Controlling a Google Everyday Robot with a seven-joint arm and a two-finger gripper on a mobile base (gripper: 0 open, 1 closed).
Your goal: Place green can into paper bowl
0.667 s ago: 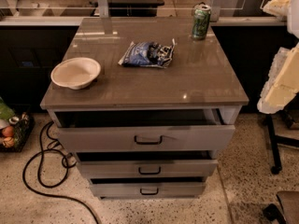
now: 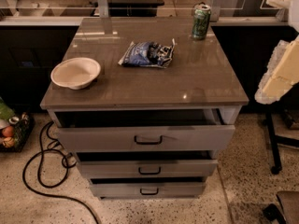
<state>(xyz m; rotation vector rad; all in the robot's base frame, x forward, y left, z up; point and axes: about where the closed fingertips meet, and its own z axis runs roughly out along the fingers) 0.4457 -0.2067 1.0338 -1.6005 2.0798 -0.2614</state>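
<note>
Gripping state: cannot tell. The gripper [image 2: 279, 73] shows only as a pale, cream-coloured blurred shape, and whether it is wide, narrow or holding something does not show.
Gripper place: at the right edge of the view, out past the right side of the surface [image 2: 196, 78], apart from everything lying on it.
Can [image 2: 201, 22]: green with white markings and a silver top, standing upright at the far right corner of the surface. It is left of the gripper and farther back. Of the three things on the surface it is the nearest to the gripper, but it does not touch it.
Bowl [image 2: 74, 71]: off-white, shallow and right way up, near the left edge of the surface. It is far to the gripper's left, across almost the whole width, and well apart from the can.
Bag [image 2: 148, 54]: blue and white, crumpled, lying flat to the gripper's left between bowl and can, touching neither.
Surface: glossy grey-brown top of a drawer cabinet, left of the gripper.
Drawers [image 2: 145, 136]: three, each with a dark handle, below and left of the gripper; the top one is pulled partly out.
Cable [image 2: 37, 171]: black, looping on the speckled floor, low and far to the gripper's left.
</note>
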